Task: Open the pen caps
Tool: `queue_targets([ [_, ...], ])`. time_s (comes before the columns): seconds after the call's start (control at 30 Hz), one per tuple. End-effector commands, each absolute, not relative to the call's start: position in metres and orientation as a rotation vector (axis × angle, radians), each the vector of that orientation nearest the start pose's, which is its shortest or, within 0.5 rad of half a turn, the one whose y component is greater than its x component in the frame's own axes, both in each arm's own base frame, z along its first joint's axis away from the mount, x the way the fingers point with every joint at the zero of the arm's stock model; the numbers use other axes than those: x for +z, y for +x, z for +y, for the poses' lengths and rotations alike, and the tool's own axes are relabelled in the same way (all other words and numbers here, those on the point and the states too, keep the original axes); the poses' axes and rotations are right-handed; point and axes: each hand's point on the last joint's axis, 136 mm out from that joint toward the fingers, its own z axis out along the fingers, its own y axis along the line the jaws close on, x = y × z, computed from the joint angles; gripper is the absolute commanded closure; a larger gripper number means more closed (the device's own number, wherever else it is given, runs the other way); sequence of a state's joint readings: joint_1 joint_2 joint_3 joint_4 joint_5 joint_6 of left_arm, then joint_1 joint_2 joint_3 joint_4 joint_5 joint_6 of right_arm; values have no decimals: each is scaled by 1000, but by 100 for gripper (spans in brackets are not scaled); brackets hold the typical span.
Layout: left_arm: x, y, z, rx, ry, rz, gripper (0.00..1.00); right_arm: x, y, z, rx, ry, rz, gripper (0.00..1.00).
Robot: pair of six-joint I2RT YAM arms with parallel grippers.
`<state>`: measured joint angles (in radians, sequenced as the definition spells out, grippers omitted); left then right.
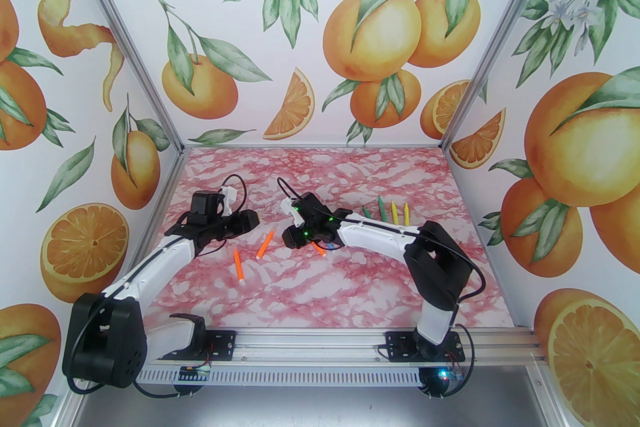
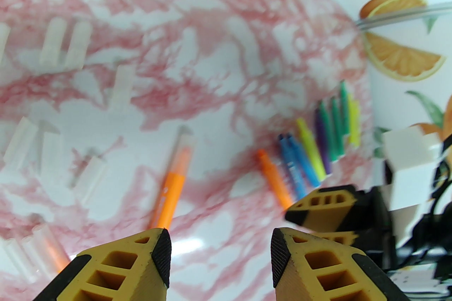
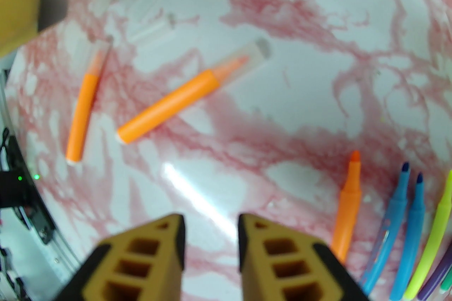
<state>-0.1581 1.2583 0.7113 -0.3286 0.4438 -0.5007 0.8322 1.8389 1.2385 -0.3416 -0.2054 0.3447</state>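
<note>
Both pincers hang empty over the pink-marbled tabletop, the left gripper gaping wide, the right gripper parted only narrowly, and two short orange marker pens lie between the arms with see-through plastic pen caps on. Those caps nearly vanish against the pale marbling, so a jaw could clamp the barrel instead or set the round pen rolling; blurred shapes nearby, probably loose caps, could get scattered.

Rear overhead — wrist views close, downward
</note>
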Motion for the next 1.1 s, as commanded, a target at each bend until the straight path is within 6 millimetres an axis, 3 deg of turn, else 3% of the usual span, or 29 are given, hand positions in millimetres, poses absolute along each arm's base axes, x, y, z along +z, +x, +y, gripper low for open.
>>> queue_targets([
  [0.0, 110, 312, -110, -686, -229, 2515, 49, 83, 306, 369, 574, -612, 2558, 63],
  [0.1, 115, 315, -100, -630, -266, 2479, 43, 81, 310, 379, 566, -480, 2552, 56],
  [0.27, 122, 321, -75, -611, -363, 2424, 37, 71, 314, 398, 531, -348, 2539, 52],
  [0.47, 131, 325, -43, -628, -478, 2328, 37, 60, 307, 429, 502, -348, 2533, 51],
  [0.7, 137, 323, -41, -654, -470, 2309, 36, 40, 304, 433, 420, -316, 2553, 49],
  [0.77, 138, 323, -40, -658, -467, 2305, 36, 36, 303, 434, 402, -320, 2553, 42],
  [1.07, 143, 324, -41, -681, -441, 2294, 37, 15, 296, 441, 304, -385, 2570, 43],
])
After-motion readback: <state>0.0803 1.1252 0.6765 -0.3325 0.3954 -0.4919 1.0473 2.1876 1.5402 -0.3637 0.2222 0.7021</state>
